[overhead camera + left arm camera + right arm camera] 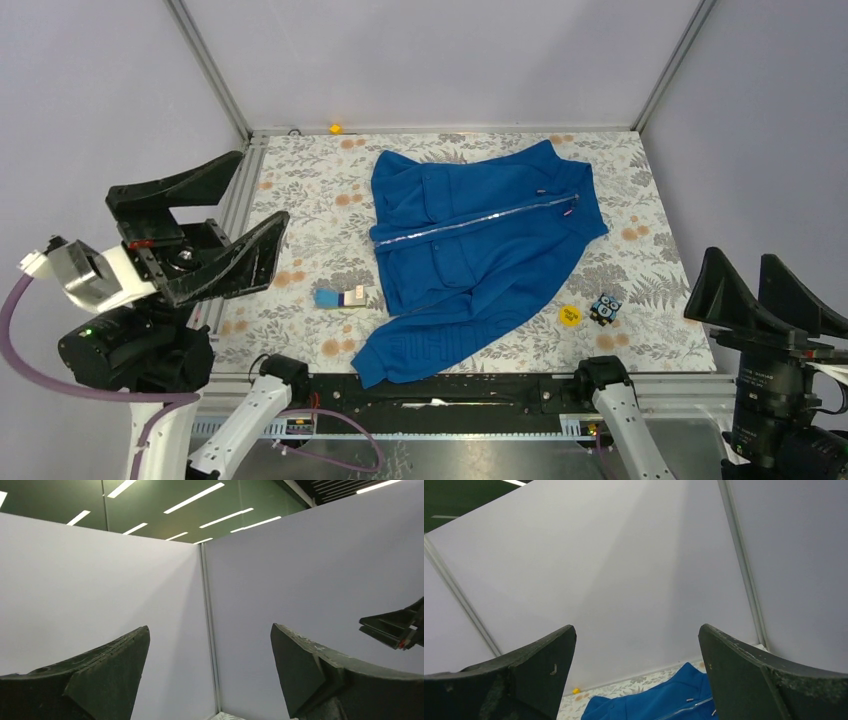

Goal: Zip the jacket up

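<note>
The royal-blue jacket (480,240) lies flat on the floral table, collar to the right, one sleeve reaching the near edge. Its silvery zipper (470,224) runs across the front with both halves lying together. The jacket's far part also shows low in the right wrist view (659,700). My left gripper (255,188) is open and empty, raised off the table's left edge, pointing up at the walls (210,630). My right gripper (735,262) is open and empty, raised off the table's right edge, well away from the jacket (636,630).
A small blue and white box (340,297) lies left of the jacket. A yellow disc (569,315) and a small owl-like toy (604,308) lie at the jacket's lower right. A yellow bit (335,128) sits at the back edge. The table (300,200) is walled on three sides.
</note>
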You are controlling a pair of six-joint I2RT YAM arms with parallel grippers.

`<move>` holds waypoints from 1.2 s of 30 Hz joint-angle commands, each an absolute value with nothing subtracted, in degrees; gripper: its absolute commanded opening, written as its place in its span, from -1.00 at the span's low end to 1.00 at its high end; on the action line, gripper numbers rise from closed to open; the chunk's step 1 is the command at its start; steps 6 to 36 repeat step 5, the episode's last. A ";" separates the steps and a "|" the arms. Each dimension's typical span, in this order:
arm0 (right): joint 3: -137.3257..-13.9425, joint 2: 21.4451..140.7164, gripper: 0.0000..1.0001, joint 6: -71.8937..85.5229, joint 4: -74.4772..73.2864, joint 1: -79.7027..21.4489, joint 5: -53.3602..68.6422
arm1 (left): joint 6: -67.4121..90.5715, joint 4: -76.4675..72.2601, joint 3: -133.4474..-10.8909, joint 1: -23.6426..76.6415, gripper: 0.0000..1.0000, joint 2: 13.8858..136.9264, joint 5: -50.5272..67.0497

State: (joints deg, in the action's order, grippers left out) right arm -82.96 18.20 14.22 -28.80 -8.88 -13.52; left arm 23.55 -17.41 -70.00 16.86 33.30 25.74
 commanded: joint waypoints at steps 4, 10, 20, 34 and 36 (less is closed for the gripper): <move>-82.19 18.46 0.99 11.99 -27.92 -8.79 -18.09 | 24.16 -21.80 -70.66 17.23 0.98 32.37 28.24; -82.07 18.48 0.99 11.90 -28.00 -8.79 -17.87 | 23.94 -21.80 -70.36 17.23 0.98 32.35 28.20; -82.07 18.48 0.99 11.90 -28.00 -8.79 -17.87 | 23.94 -21.80 -70.36 17.23 0.98 32.35 28.20; -82.07 18.48 0.99 11.90 -28.00 -8.79 -17.87 | 23.94 -21.80 -70.36 17.23 0.98 32.35 28.20; -82.07 18.48 0.99 11.90 -28.00 -8.79 -17.87 | 23.94 -21.80 -70.36 17.23 0.98 32.35 28.20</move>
